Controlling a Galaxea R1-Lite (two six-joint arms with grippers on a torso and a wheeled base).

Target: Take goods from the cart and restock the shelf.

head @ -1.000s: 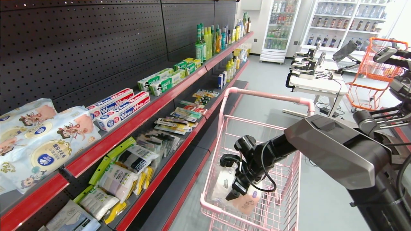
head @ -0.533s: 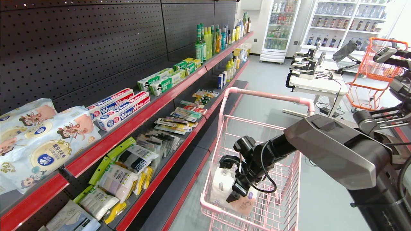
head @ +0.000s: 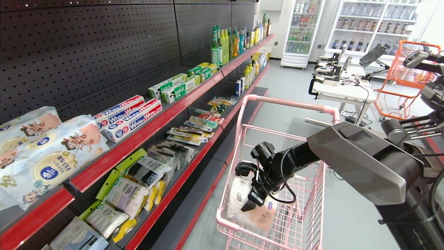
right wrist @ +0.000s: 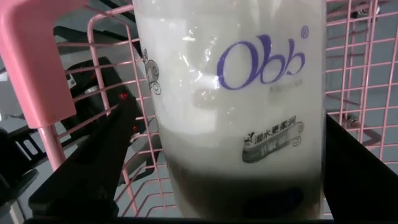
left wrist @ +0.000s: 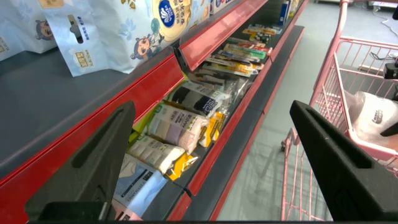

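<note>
The restock was barely begun: the right gripper [head: 249,205] was open around a white-and-tan soft plastic-wrapped pack [head: 236,197] inside the pink wire cart [head: 288,103], not yet carried to the red-edged black shelf [head: 145,130], while the left gripper [left wrist: 211,109] hung wide and empty beside that shelf.

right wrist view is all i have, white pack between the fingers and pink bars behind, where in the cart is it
Observer: In the head view the white pack is in the near, shelf-side corner of the pink cart, the right gripper open around it.
Operator: any room on the shelf
Observer: The top shelf has bare grey board beside the tissue packs.
Operator: left arm
Observer: The left gripper is open, beside the red shelf edge, apart from the cart.
</note>
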